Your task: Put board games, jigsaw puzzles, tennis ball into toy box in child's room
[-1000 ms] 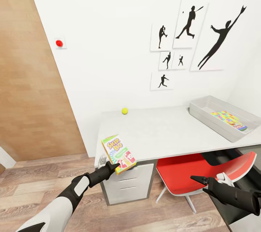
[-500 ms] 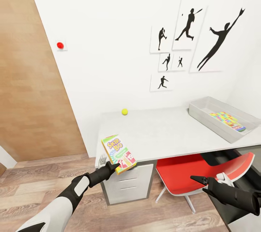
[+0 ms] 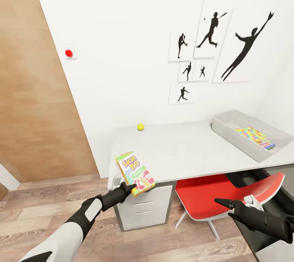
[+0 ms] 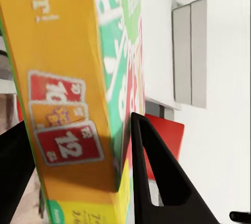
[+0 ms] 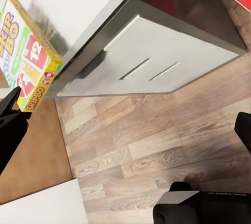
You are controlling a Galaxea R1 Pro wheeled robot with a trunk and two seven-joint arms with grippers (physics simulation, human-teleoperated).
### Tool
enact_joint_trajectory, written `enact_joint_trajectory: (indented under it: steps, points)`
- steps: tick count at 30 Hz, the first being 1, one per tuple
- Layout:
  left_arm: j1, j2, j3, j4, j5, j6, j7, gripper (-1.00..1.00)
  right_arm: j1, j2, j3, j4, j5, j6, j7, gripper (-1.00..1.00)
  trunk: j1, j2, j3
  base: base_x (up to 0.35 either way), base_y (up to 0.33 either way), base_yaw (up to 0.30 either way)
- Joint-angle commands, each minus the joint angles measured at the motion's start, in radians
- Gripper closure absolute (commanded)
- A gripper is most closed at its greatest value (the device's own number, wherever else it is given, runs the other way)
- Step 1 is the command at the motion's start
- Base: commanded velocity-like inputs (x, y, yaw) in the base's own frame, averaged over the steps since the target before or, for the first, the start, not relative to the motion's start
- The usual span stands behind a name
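Note:
My left gripper [image 3: 127, 189] is shut on the lower end of the green-yellow-red Skip-Bo board game [image 3: 135, 172], holding it tilted in the air just off the table's [image 3: 183, 151] near left corner. In the left wrist view the box [image 4: 78, 103] sits between the two black fingers [image 4: 157, 182]. The tennis ball [image 3: 140, 126] rests at the table's back edge by the wall. The grey toy box [image 3: 232, 133] stands at the table's right end with the jigsaw puzzles [image 3: 254, 135] lying inside. My right gripper [image 3: 232, 202] hangs open and holds nothing, low in front of the red chair.
A red chair [image 3: 212, 194] is tucked under the table, beside a white drawer unit [image 3: 143, 211]. A wood-panel door [image 3: 32, 90] is on the left, and a red button [image 3: 69, 53] is on the white wall. Wood floor [image 5: 157, 145] lies below.
The whole head view has shifted slightly, so the camera moved. Both arms keep their pose, and the Skip-Bo box stays in the left gripper.

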Motion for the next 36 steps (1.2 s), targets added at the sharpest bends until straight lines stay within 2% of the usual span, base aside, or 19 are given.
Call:
enact_joint_trajectory:
  steps: [1,6,11,14,15,16,19,21,24,27,32,36]
  points:
    - [-0.001,-0.003,0.004,-0.002,0.001,0.008,-0.017,1.0,-0.001,0.0,-0.001,0.0,-0.01,0.004,-0.01,-1.0,-0.004,0.006,0.002,0.0,0.0,0.0]
    - [-0.001,-0.009,0.0,-0.007,-0.002,0.023,-0.12,1.0,-0.001,0.001,0.001,-0.001,-0.011,0.004,-0.009,-1.0,-0.023,0.041,0.017,0.0,0.0,0.0]
    - [-0.001,-0.012,-0.032,-0.011,-0.002,0.059,-0.161,1.0,-0.001,0.003,0.002,-0.001,-0.011,0.004,-0.009,-1.0,-0.042,0.076,0.033,0.0,0.0,0.0]
    - [-0.001,-0.023,-0.057,-0.012,-0.002,0.093,-0.232,1.0,-0.001,0.004,0.002,-0.001,-0.011,0.004,-0.009,-1.0,-0.053,0.097,0.042,0.0,0.0,0.0]
    - [-0.001,-0.028,-0.077,-0.013,-0.003,0.107,-0.29,1.0,-0.001,0.004,0.002,-0.001,-0.012,0.004,-0.009,-1.0,-0.057,0.104,0.045,0.0,0.0,0.0]
    - [-0.001,-0.03,-0.092,-0.014,-0.004,0.115,-0.322,1.0,-0.001,0.004,0.002,-0.001,-0.012,0.004,-0.009,-1.0,-0.061,0.111,0.049,0.0,0.0,0.0]
    - [-0.002,-0.033,-0.145,-0.014,-0.004,0.132,-0.376,1.0,-0.001,0.004,0.006,-0.001,-0.012,0.004,-0.009,-1.0,-0.073,0.132,0.058,0.0,0.0,0.0]
    - [-0.002,-0.034,-0.168,-0.014,-0.004,0.144,-0.39,1.0,-0.001,0.004,0.008,-0.001,-0.011,0.004,-0.009,-1.0,-0.076,0.139,0.061,0.0,0.0,0.0]
    - [-0.003,-0.033,-0.175,-0.014,-0.004,0.172,-0.397,1.0,-0.001,0.004,0.009,-0.001,-0.01,0.004,-0.01,-1.0,-0.076,0.139,0.061,0.0,0.0,0.0]
    - [-0.006,-0.023,-0.174,-0.045,-0.001,0.225,-0.402,1.0,-0.001,0.004,0.009,0.0,-0.009,0.004,-0.01,-1.0,-0.076,0.139,0.061,0.0,0.0,0.0]
    - [-0.009,-0.019,-0.18,-0.129,-0.004,0.378,-0.402,1.0,-0.001,0.004,0.01,0.0,-0.009,0.004,-0.01,-1.0,-0.076,0.139,0.061,0.0,0.0,0.0]
    - [-0.01,-0.02,-0.194,-0.172,-0.006,0.407,-0.402,1.0,-0.001,0.006,0.013,0.0,-0.009,0.004,-0.011,-1.0,-0.076,0.139,0.061,0.0,0.0,0.0]
